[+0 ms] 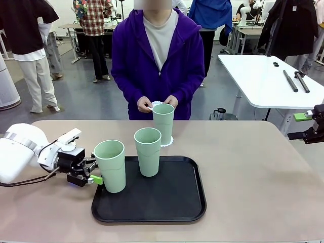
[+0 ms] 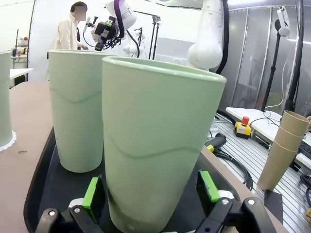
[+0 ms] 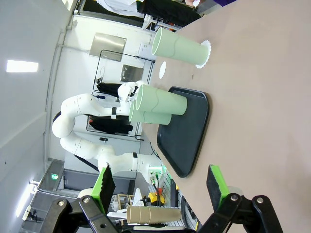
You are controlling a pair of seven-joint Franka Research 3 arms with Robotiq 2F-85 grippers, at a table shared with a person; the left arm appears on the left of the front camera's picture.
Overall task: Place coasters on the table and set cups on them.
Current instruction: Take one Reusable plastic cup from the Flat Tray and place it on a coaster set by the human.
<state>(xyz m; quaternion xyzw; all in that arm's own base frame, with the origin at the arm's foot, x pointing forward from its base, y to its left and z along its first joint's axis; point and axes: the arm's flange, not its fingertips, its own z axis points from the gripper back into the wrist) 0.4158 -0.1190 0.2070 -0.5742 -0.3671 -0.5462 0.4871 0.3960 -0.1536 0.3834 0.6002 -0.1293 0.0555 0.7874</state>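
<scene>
Two mint-green cups stand on the black tray [image 1: 177,197]: one at its left [image 1: 110,164], one in the middle [image 1: 148,151]. My left gripper [image 1: 94,172] is open and straddles the left cup low down; in the left wrist view this cup [image 2: 155,145] stands between the green pads [image 2: 92,191]. Beyond the tray, a third cup [image 1: 163,124] rests on a white lacy coaster [image 1: 169,142] on the beige table [image 1: 253,172]. The person at the far side holds another coaster [image 1: 156,105] in both hands. My right gripper [image 1: 299,126] hovers open at the table's right edge, holding nothing [image 3: 160,189].
A white table [image 1: 263,81] with black rods stands at the back right. People stand farther back. A stack of brown paper cups [image 2: 284,141] sits beside my left arm's base. The beige table is bare to the right of the tray.
</scene>
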